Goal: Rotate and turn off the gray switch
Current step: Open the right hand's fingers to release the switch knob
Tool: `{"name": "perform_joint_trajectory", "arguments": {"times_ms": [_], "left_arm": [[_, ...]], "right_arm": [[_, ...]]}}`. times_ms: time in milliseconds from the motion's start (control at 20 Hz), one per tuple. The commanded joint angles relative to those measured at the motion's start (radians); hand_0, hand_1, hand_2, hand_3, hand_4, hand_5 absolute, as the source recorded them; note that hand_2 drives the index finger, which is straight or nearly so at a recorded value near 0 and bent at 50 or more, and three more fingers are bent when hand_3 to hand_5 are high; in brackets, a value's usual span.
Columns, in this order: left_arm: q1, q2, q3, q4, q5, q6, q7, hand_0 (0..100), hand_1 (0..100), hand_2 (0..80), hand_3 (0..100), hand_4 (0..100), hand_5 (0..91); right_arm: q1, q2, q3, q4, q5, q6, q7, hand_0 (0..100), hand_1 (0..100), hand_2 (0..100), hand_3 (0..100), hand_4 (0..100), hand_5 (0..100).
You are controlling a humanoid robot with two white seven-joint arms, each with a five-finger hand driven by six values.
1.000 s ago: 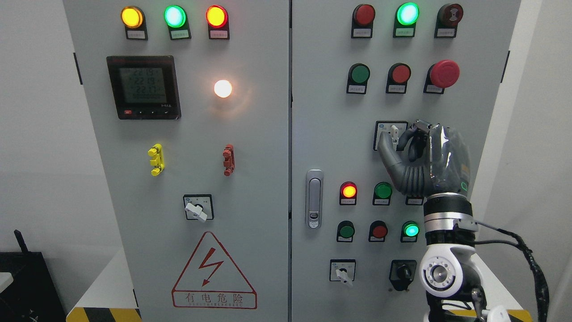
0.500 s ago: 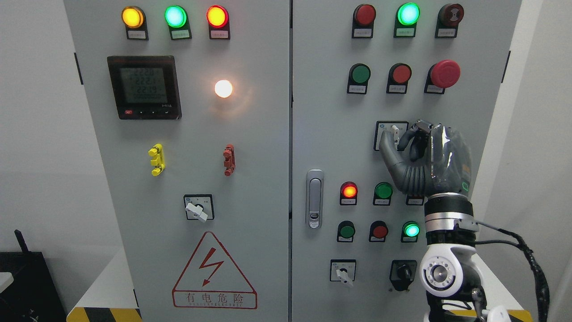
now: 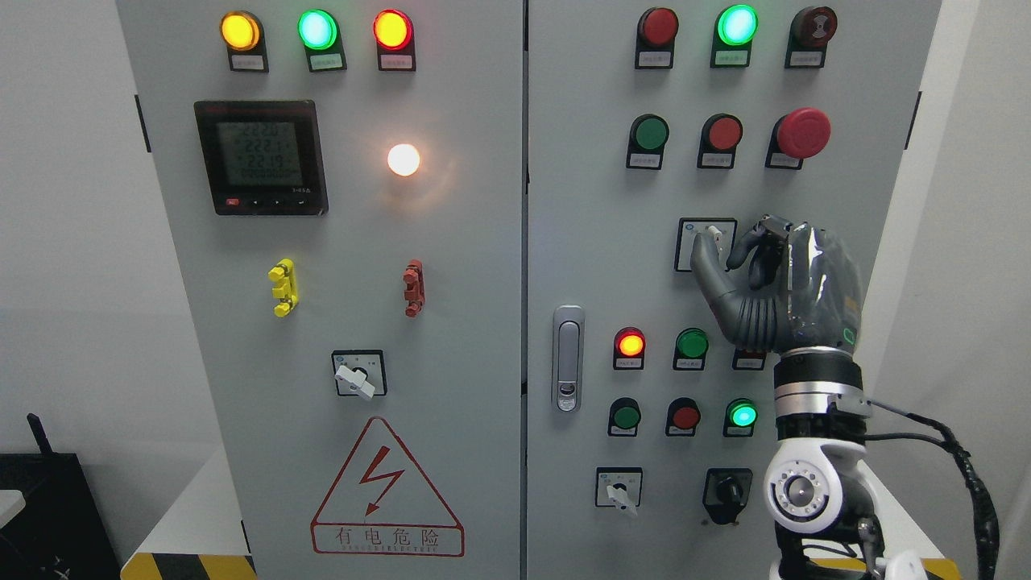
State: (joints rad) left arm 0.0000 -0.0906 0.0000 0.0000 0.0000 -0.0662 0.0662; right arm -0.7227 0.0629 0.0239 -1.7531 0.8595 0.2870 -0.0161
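Grey control cabinet (image 3: 451, 266) against a pale wall, meter and lamps on its left door. On the right door, mid-height, gray switch (image 3: 713, 238), lever roughly upright. Right hand (image 3: 753, 278) just right of and below it, thumb against the lever, forefinger apart from it; left hand unseen.

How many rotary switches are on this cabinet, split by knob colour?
Light-knob rotary switches: 3, counting the gray switch touched by the right hand
Black-knob rotary switch: 1
Total: 4
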Motion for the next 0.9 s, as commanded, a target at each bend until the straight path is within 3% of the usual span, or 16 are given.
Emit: {"name": "perform_joint_trajectory", "arguments": {"times_ms": [0,850], "left_arm": [[-0.009,0.0,0.008,-0.026,0.02,0.0,0.0,12,39,0.0,0,0,0.0],[-0.009,0.0,0.008,-0.026,0.02,0.0,0.0,12,39,0.0,0,0,0.0]], "right_arm": [[0.005,0.002,0.011,-0.005,-0.002,-0.008,0.002,32,45,74,100,93,100],[0.017,-0.006,0.01,-0.031,-0.004,-0.017,-0.005,27,44,74,100,94,100]]}}
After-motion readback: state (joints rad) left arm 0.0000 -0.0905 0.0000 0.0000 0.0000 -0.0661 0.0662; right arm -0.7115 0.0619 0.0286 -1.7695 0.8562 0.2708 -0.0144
